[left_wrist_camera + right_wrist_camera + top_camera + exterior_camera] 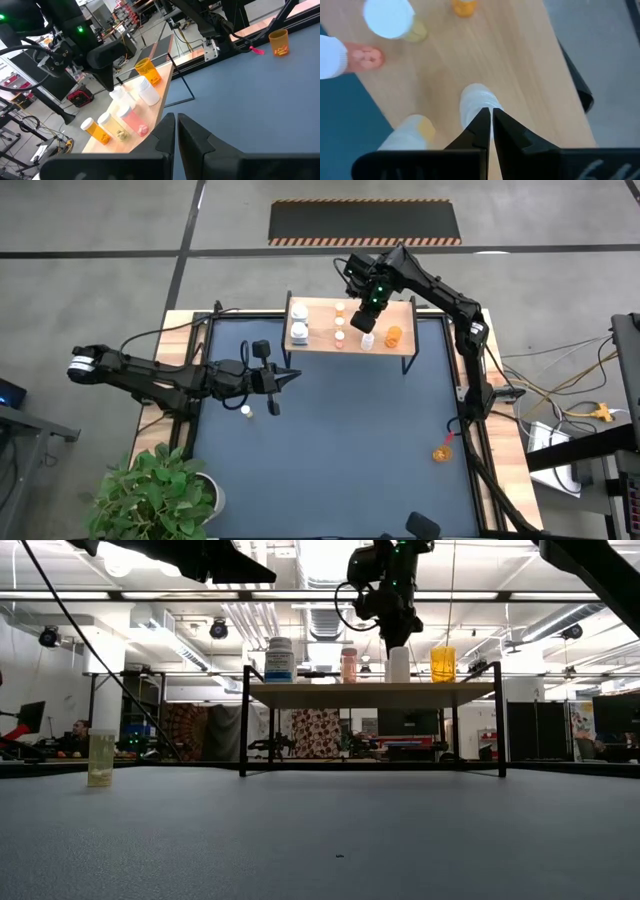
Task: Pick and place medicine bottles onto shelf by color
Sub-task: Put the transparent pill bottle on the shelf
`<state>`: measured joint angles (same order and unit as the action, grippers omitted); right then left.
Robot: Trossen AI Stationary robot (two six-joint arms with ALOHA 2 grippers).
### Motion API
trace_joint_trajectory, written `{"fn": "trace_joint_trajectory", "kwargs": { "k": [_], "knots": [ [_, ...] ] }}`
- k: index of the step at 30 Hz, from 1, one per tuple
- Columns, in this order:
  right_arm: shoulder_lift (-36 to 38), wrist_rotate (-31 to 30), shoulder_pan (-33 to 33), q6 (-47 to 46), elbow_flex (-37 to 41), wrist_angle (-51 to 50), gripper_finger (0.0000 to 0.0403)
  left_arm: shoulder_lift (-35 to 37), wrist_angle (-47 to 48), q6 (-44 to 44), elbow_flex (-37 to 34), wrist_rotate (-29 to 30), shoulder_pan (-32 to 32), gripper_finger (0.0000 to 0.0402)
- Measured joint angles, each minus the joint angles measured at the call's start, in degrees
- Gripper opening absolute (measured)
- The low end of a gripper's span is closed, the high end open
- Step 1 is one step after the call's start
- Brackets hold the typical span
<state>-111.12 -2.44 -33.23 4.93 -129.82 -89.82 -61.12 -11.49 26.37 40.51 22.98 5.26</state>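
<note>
Blue mat (340, 440), shelf (400, 345) at top centre. Right gripper (368, 328) closed, empty, poised just over white bottle (398, 664) on shelf; bottle could be tipped if clipped. Left gripper (290, 378) closed, idle mid-left. Stray bottles left on mat: one (246, 411) centre-left, amber one (441, 452) lower right.

No readable text is showing anywhere in these views; the large white bottle (280, 659) standing at the upper middle of the low view is wearing a blue-banded label, but its print is too small to read; the orange bottle (278, 42) sitting at the upper right of the left wrist view is carrying a mark that is staying illegible.
</note>
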Motion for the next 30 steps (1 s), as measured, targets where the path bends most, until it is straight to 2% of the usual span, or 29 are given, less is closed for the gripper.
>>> {"fn": "trace_joint_trajectory", "kwargs": {
  "k": [14, 20, 30],
  "knots": [
    [1.39, -0.75, -0.02, -2.16, 0.01, -0.06, 0.0013, 0.0, -0.02, 0.0, 0.0, 0.0, 0.01, 0.0002],
    [1.39, -8.24, -0.04, -2.35, -0.05, -0.2, 0.0013, 0.0, -0.02, 0.0, 0.0, -0.01, -0.01, 0.0002],
    [1.41, -8.01, -0.33, -2.54, 4.0, -0.24, 0.0013, 0.0, -0.02, 0.0, 0.0, 0.0, 0.01, 0.0002]
  ]
}}
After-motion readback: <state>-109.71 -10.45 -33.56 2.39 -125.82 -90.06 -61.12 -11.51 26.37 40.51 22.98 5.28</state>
